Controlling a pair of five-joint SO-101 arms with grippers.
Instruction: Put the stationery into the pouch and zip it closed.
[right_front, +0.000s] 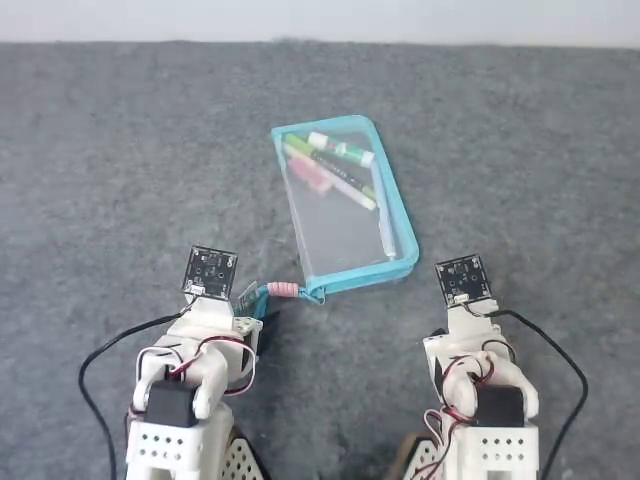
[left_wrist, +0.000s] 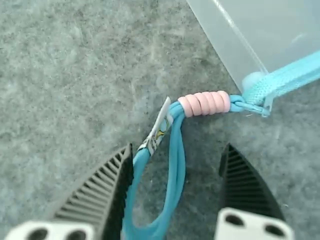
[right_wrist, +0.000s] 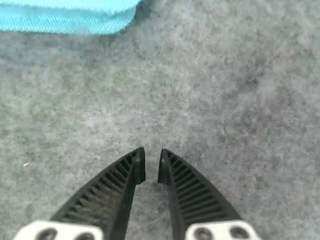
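Print on the white paper tag (left_wrist: 159, 127) of the teal zip-pull cord (left_wrist: 176, 170) is unreadable to me; left gripper (left_wrist: 179, 150) released astride the cord, right gripper (right_wrist: 151, 167) clenched empty.

I've got the pouch (right_front: 340, 235) lying flat and set on a slant, clear-walled with a teal zip border (right_front: 400, 215) running round it. The stationery (right_front: 335, 165) is inside, bunched at the far end: green-and-white markers (right_front: 340, 150), something pink (right_front: 310, 175) beside them, and a pale pen (right_front: 386, 235) along the right edge. At the near left corner the pull cord (left_wrist: 175, 165), a teal loop threaded through pink beads (left_wrist: 205, 103), trails outward with a small tag (left_wrist: 160, 127) on it.
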